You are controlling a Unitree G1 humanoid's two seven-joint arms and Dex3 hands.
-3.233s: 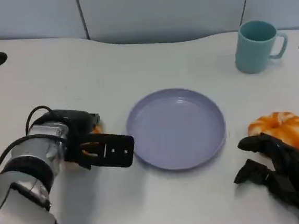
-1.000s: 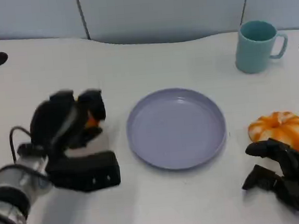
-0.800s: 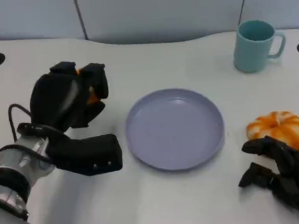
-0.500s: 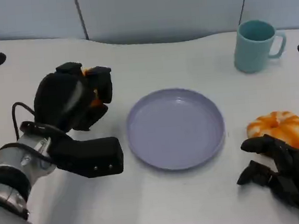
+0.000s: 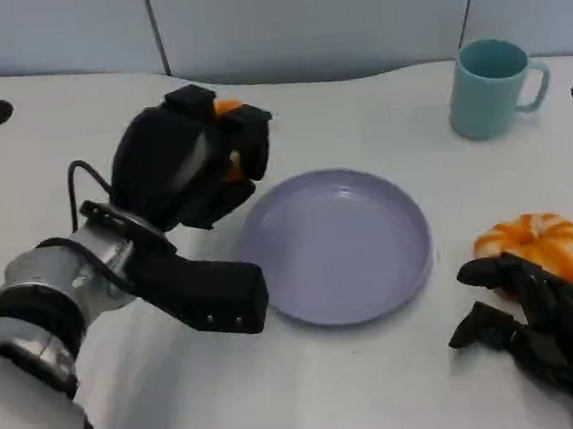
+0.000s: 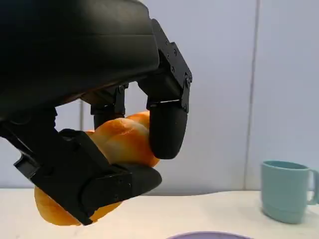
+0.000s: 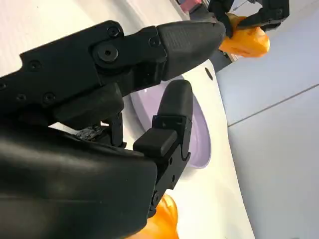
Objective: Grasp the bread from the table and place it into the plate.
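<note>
White table (image 5: 382, 387) with two dark round holes near its far edge; on it, a lavender plate (image 5: 337, 245) at centre; a teal mug (image 5: 492, 87) far right; an orange bun (image 5: 535, 247) near right.

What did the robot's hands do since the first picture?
The left hand, which was down on the table over the bread, has lifted it up and carried it toward the purple plate, not yet over it. The right hand, the orange bun beside it and the teal mug stayed put.
</note>
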